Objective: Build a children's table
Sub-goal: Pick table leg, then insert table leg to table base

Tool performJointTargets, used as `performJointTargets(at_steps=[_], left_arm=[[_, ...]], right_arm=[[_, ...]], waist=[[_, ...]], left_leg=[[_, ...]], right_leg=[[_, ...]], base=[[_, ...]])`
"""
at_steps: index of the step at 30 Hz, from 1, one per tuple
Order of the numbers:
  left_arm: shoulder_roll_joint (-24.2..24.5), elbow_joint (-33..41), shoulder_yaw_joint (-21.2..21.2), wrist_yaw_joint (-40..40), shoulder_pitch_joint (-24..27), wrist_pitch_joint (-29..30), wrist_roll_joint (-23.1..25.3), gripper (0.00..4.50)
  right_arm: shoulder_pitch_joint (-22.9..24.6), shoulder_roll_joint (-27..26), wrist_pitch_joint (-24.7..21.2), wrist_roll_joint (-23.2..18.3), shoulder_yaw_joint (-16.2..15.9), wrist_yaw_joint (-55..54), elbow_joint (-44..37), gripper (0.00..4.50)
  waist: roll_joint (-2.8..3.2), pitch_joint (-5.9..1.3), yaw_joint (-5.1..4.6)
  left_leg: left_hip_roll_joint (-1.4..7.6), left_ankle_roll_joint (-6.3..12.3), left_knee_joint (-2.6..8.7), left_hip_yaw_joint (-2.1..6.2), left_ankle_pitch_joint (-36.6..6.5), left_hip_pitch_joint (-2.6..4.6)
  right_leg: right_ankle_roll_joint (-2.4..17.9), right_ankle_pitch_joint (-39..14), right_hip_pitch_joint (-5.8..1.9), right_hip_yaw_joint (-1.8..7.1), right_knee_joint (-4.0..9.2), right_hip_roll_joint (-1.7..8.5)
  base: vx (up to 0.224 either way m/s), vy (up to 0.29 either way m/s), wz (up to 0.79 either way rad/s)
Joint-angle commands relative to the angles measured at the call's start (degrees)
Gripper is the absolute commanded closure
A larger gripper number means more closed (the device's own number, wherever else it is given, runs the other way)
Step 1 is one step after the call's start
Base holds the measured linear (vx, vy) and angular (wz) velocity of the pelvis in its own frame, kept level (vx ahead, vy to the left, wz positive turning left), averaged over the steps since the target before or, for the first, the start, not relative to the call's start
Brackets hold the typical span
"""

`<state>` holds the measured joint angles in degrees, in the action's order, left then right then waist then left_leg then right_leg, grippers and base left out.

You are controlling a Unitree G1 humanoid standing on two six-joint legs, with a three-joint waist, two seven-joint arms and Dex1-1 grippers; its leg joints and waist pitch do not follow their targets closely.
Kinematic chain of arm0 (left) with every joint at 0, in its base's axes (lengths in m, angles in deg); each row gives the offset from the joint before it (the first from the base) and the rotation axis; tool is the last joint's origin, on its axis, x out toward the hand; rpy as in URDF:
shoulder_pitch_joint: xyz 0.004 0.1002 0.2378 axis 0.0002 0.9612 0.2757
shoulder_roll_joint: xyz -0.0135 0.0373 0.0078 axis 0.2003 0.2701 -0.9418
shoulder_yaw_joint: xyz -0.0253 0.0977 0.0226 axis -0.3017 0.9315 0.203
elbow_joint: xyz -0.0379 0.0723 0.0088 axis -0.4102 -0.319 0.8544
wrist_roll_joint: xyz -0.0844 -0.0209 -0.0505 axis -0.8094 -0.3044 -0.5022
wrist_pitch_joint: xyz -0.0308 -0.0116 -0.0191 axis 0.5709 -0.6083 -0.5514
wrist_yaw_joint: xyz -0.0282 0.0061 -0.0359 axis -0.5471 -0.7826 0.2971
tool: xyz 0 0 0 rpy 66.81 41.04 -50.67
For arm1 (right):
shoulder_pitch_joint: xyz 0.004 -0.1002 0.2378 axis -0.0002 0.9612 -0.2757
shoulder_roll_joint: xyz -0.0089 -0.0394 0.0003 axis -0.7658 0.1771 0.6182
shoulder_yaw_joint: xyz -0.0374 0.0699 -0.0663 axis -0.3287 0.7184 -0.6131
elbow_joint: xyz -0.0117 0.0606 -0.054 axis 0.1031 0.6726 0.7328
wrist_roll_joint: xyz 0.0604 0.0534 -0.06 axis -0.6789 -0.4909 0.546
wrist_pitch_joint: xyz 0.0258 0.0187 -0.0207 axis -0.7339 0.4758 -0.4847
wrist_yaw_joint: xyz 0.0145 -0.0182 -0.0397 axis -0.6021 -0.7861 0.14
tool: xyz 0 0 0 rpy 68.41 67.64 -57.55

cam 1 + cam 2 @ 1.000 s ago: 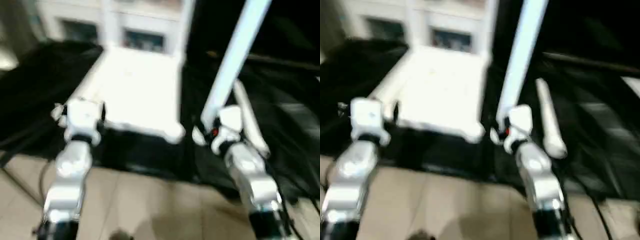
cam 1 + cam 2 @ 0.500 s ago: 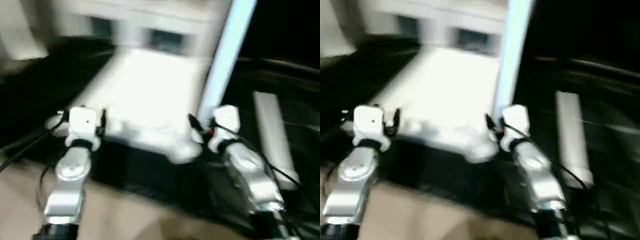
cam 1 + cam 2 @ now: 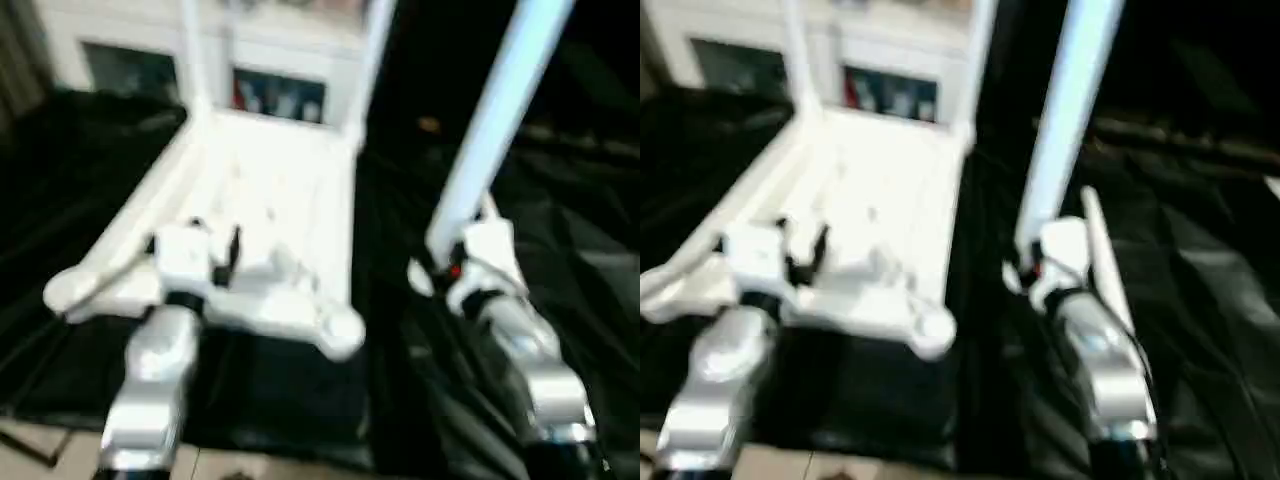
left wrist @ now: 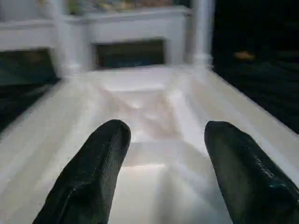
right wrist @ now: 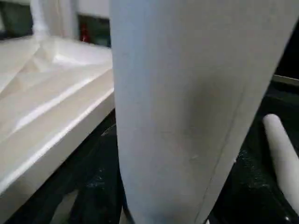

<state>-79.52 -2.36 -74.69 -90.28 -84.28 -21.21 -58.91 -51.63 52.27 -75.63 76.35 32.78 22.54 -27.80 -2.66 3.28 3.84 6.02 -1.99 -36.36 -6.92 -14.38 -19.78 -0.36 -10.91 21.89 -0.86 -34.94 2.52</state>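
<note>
The tabletop (image 3: 265,215) lay upside down on a black cloth (image 3: 90,180), ribbed underside up, with two legs already standing in its far corner sockets (image 3: 192,60). The right gripper (image 3: 455,265) was clenched around a third leg (image 3: 495,120), which rose steeply from its jaws up and away; in the right wrist view that leg stood between them, with the tabletop's edge just beside it. A fourth leg (image 3: 1102,265) lay on the cloth behind the right arm. The left gripper (image 4: 163,172) hovered over the near end of the tabletop, jaws released and holding nothing, the ribs visible between its fingers (image 4: 100,158). To do this step well, the held leg probably wanted carrying over a near corner socket (image 3: 340,330), its end lined up squarely, while the left gripper steadied the tabletop.
</note>
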Motion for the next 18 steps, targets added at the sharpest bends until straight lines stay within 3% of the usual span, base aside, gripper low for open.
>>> performJointTargets(at_steps=[1, 2, 3, 4, 5, 6, 7, 8, 9, 10, 11, 12, 13, 14, 15, 18], left_arm=[[1.7, -1.1, 1.2, -5.3, -1.5, 0.5, -2.3, 1.41], [2.7, -1.5, 1.5, -8.6, -2.2, 0.2, -3.6, 1.41], [2.7, -1.5, 1.5, -8.6, -2.2, 0.2, -3.6, 1.41], [4.4, -2.1, 1.6, -14.7, -3.8, 1.3, -6.9, 1.12], [5.8, -2.7, 1.7, -19.9, -5.1, 3.0, -10.1, 1.12], [5.9, -2.7, 1.7, -20.2, -5.2, 3.2, -10.3, 1.12], [7.7, -3.1, 2.6, -25.4, -6.1, 4.4, -12.4, 1.02], [9.5, -4.0, 3.5, -30.3, -7.2, 4.9, -13.7, 0.93], [11.1, -4.8, 4.5, -34.2, -7.9, 5.2, -14.4, 0.93], [13.0, -6.0, 5.5, -38.7, -8.9, 5.5, -15.0, 0.7], [13.0, -6.0, 5.5, -38.7, -8.9, 5.5, -15.0, 0.65], [15.9, -7.2, 7.2, -44.1, -10.1, 6.5, -15.0, 0.65], [15.9, -7.2, 7.2, -44.1, -10.1, 6.5, -15.0, 0.59], [18.7, -8.5, 9.0, -48.6, -11.5, 7.6, -14.6, 0.47], [22.0, -10.1, 11.1, -53.8, -13.0, 8.8, -13.9, 0.34], [26.0, -16.7, 14.0, -60.3, -17.5, 6.6, -10.2, 0.21]], right_arm=[[-1.1, 0.1, 0.1, -1.8, 0.9, 1.0, -2.0, 2.59], [-1.2, 0.2, 0.2, -3.0, 1.3, 1.6, -2.1, 2.59], [-1.2, 0.2, 0.2, -3.0, 1.3, 1.6, -2.1, 2.59], [-1.8, 0.5, -0.1, -4.4, 1.8, 2.7, -1.6, 2.59], [-2.5, 1.3, -0.3, -5.2, 2.0, 4.1, -0.7, 2.59], [-2.5, 1.4, -0.3, -5.2, 2.0, 4.2, -0.6, 2.59], [-3.3, 2.3, -0.6, -5.8, 2.0, 6.2, 0.2, 2.59], [-4.2, 3.6, -1.0, -6.2, 1.6, 8.8, 1.0, 2.59], [-4.9, 4.8, -1.2, -6.4, 1.2, 11.0, 1.6, 2.59], [-5.9, 6.0, -1.6, -7.0, 0.7, 13.7, 2.6, 2.59], [-5.9, 6.0, -1.6, -7.0, 0.7, 13.7, 2.6, 2.59], [-7.0, 7.8, -1.5, -6.9, -0.4, 16.9, 3.7, 2.59], [-7.0, 7.8, -1.5, -6.9, -0.4, 16.9, 3.7, 2.59], [-8.1, 9.1, -1.5, -7.0, -1.3, 19.5, 4.7, 2.59], [-8.9, 10.7, -1.4, -7.5, -2.0, 22.5, 5.5, 2.59], [-10.6, 12.7, -0.9, -7.6, -2.7, 25.9, 7.9, 2.59]], waist=[[0.57, -2.22, -0.41], [2.65, -2.42, -0.2], [2.25, -2.3, -0.67], [2.33, -2.47, -0.49], [2.79, -2.69, -0.08], [2.89, -2.75, -0.1], [1.58, -2.75, -0.31], [0.88, -2.89, -0.03], [0.88, -2.89, -0.03], [0.71, -3.16, 0.1], [1.66, -3.24, 0.14], [0.9, -3.21, -0.2], [1.39, -3.21, -0.05], [1.03, -3.27, -0.15], [1.07, -3.27, -0.22], [0.62, -3.25, -0.07]], left_leg=[[5.53, -1.14, 6.2, 1.96, -17.5, 0.28], [5.51, -1.31, 6.21, 2.27, -17.1, 0.25], [5.59, -0.66, 6.16, 1.85, -17.6, 0.28], [5.55, -0.04, 6.08, 1.87, -15.3, -0.1], [5.45, 0.92, 5.68, 1.46, -12.1, -0.06], [5.39, 1.23, 5.48, 1.3, -10.3, -0.12], [5.38, 2.43, 5.56, 0.9, -7.8, -0.82], [5.28, 3.23, 5.57, 0.49, -7.3, -0.89], [5.28, 3.23, 5.57, 0.49, -7.3, -0.89], [5.56, 4.06, 5.52, -0.02, -5.6, -0.56], [5.73, 4.03, 5.65, 0.05, -4.1, -0.86], [5.94, 4.13, 5.61, -0.23, -3.9, -0.82], [5.98, 4.1, 5.64, -0.24, -4.6, -0.41], [6.09, 4.04, 5.66, -0.41, -4.7, -0.17], [6.16, 4.0, 5.68, -0.49, -4.5, -0.25], [6.01, 4.66, 5.61, -0.87, -3.7, 0.03]], right_leg=[[7.3, -26.0, -1.39, 3.17, 5.48, 6.07], [7.9, -24.8, -1.58, 3.14, 5.09, 6.1], [8.2, -23.5, -1.22, 3.04, 5.62, 5.74], [9.4, -21.4, -1.8, 3.08, 5.04, 5.92], [10.6, -19.3, -1.5, 3.25, 4.83, 5.95], [11.5, -17.4, -1.55, 3.29, 4.49, 5.92], [12.3, -15.6, -2.04, 3.04, 4.39, 5.83], [11.8, -18.2, -2.15, 2.76, 4.49, 5.92], [11.8, -18.2, -2.15, 2.76, 4.49, 5.92], [11.6, -17.2, -1.64, 2.68, 4.32, 5.77], [11.9, -14.1, -1.72, 2.55, 3.59, 5.66], [12.0, -13.0, -1.53, 2.41, 3.77, 5.5], [12.4, -12.8, -1.31, 2.3, 3.63, 5.48], [12.9, -11.6, -1.25, 2.26, 3.45, 5.43], [13.2, -10.6, -1.29, 2.25, 3.34, 5.38], [13.9, -9.4, -1.27, 2.25, 3.33, 5.44]], base=[[-0.054, -0.041, 0.04], [0.0, 0.0, 0.0], [0.0, 0.0, 0.0], [0.0, 0.0, 0.0], [0.0, 0.0, 0.0], [0.0, 0.0, 0.0], [0.0, 0.0, 0.0], [0.0, 0.0, 0.0], [0.0, 0.0, 0.0], [0.0, 0.0, 0.0], [0.0, 0.0, 0.0], [0.0, 0.0, 0.0], [0.0, 0.0, 0.0], [0.0, 0.0, 0.0], [0.0, 0.0, 0.0], [0.0, 0.0, 0.0]])
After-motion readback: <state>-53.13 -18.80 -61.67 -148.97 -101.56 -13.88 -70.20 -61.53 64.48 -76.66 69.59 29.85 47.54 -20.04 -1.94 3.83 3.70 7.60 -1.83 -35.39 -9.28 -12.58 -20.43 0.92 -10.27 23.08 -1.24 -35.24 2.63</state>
